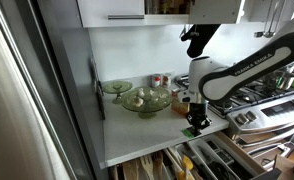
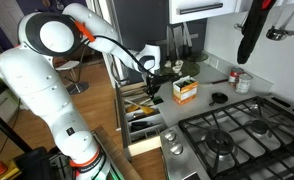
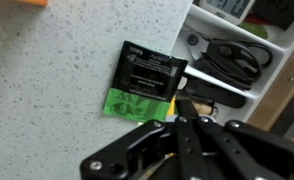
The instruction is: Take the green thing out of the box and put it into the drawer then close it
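Closest to the wrist lens were the dark links of the gripper (image 3: 180,122), rising from the bottom edge. Its fingers were drawn together with no gap that I could see. Their tips met right at the lower right corner of the green thing (image 3: 137,85), a flat packet, black on top and bright green below. It lay on the speckled counter (image 3: 57,90), just beside the counter's edge. I could not make out whether the tips actually pinched that corner or only touched it (the dark fingers blurred into the dark packet there).

Past the counter's edge the drawer (image 3: 283,45) stood open, with black utensils (image 3: 232,60) lying between its light dividers. Only an orange sliver of the box (image 3: 32,2) showed, cut off at the top left corner of the wrist view.

In an exterior view the box (image 2: 184,90) stood on the counter near the stove (image 2: 232,135), with the gripper (image 2: 152,85) low beside it, above the open drawer (image 2: 137,128). In both exterior views the packet was small but visible at the gripper's tips. Pale green bowls (image 1: 144,100) sat further back on the counter.
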Robot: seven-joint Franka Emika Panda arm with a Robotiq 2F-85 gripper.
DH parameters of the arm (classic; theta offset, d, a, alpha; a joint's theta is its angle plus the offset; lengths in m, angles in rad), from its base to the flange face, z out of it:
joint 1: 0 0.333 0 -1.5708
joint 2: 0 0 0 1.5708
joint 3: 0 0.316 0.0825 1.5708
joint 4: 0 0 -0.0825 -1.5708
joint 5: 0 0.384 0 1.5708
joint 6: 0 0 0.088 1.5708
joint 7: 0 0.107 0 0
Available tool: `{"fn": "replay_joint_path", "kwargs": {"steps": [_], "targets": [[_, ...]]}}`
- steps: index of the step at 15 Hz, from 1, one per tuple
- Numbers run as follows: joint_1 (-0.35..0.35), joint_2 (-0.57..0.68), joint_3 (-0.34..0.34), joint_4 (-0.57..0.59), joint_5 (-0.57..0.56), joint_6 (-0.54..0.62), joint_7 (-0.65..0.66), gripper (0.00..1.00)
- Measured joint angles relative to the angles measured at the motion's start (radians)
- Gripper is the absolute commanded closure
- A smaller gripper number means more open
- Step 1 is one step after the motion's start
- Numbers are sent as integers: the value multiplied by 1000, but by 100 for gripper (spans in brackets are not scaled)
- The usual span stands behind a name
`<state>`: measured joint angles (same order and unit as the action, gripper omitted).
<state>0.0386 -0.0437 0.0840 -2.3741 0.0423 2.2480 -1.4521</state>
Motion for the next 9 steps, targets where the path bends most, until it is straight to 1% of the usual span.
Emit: {"fn": "replay_joint_path", "kwargs": {"steps": [2,3,6,9], "targets": [[2,-16,-2,-6,0,6,2,100],[2,-22,-6,-9,-5,30,8,100],[1,-22,-17,-20,-16,135,63,100],[0,-1,-22,-46,-57,256,165,100]]}}
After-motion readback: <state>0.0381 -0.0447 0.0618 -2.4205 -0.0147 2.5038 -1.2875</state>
